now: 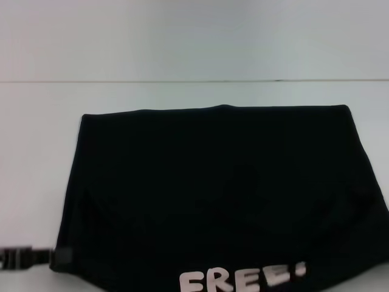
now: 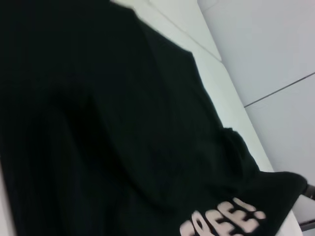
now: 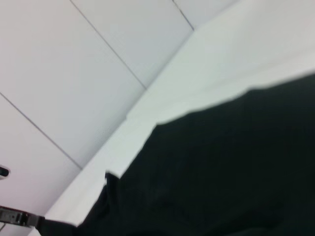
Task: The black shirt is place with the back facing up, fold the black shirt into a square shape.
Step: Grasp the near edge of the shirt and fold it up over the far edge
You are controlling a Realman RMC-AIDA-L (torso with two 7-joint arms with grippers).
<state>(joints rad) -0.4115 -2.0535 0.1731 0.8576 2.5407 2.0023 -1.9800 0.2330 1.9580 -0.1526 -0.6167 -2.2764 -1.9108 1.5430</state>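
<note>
At the near edge of the head view, pale block letters reading "FREE" (image 1: 242, 278) show on the black shirt (image 1: 213, 182), which lies spread across the white table (image 1: 36, 158) and fills most of the middle and near part of the scene. Just beside the shirt's near left corner, the left gripper (image 1: 59, 258) reaches in from the left edge, low over the table, its dark tip touching the hem. Whether its pincer is wide, narrow or clamped on the cloth cannot be told, since the tip merges with the black fabric. The right gripper does not show in the head view, and nothing in its own wrist view reveals its fingers, so its pincer cannot be told either.

Farther back, the shirt narrows slightly toward a straight far edge with a small raised bump near its middle; the surface carries soft folds and creases. The left wrist view shows the same fabric draped in layers, the lettering at one corner. The right wrist view shows one edge of the shirt against the bare table. Beyond the table stands a pale wall (image 1: 194, 36).
</note>
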